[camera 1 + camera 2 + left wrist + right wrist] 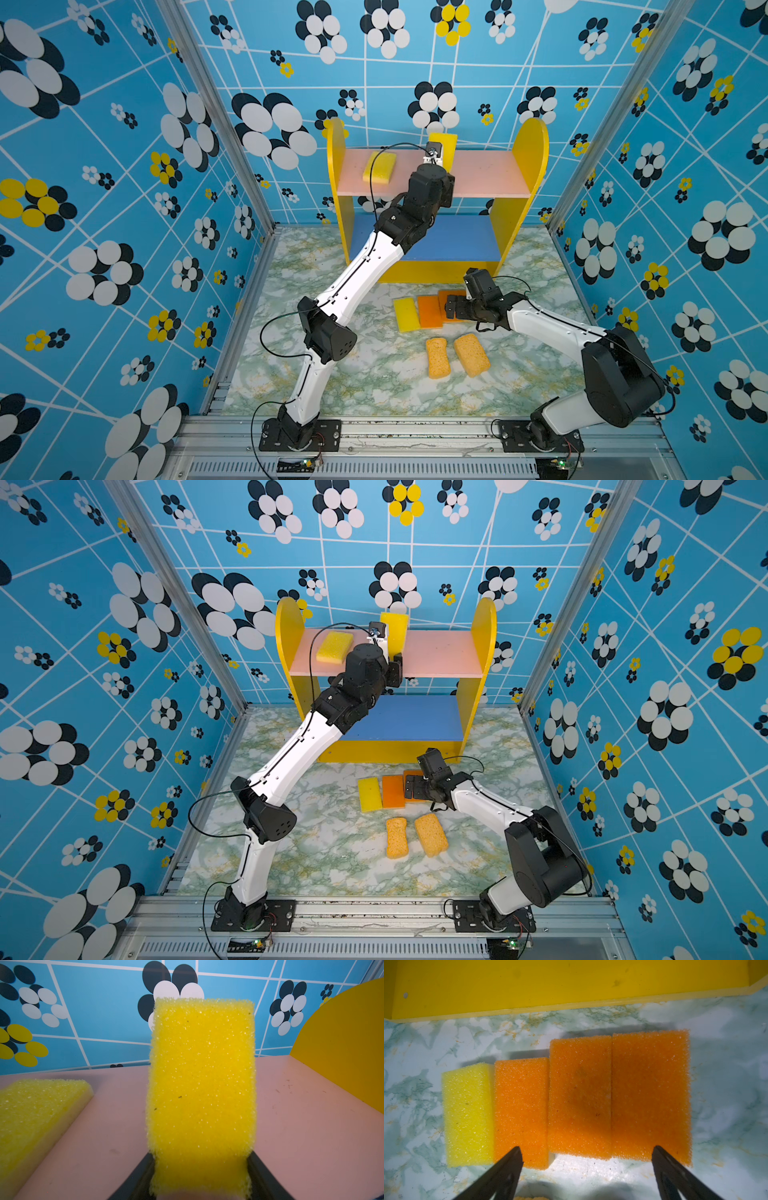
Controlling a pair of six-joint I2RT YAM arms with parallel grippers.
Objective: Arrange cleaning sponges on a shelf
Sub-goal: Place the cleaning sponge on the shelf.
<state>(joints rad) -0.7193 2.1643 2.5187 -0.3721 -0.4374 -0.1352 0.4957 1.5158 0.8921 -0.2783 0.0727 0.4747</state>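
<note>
left fingers (199,1180) pinching yellow sponge (201,1084) upright, long axis vertical, over pink upper board (478,170) of shelf (530,145) | second yellow sponge (379,167) flat beside | right fingers (586,1159) spread above middle orange sponge (579,1095) on table (374,395), long axis along fingers | no readable writing

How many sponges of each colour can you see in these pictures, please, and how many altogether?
Yellow: 3. One lies on the shelf's pink board, one is held upright in the left gripper, one lies on the table.
Orange: 3, in a row on the table.
Tan-orange porous blocks: 2, on the table.
Total: 8.
</note>
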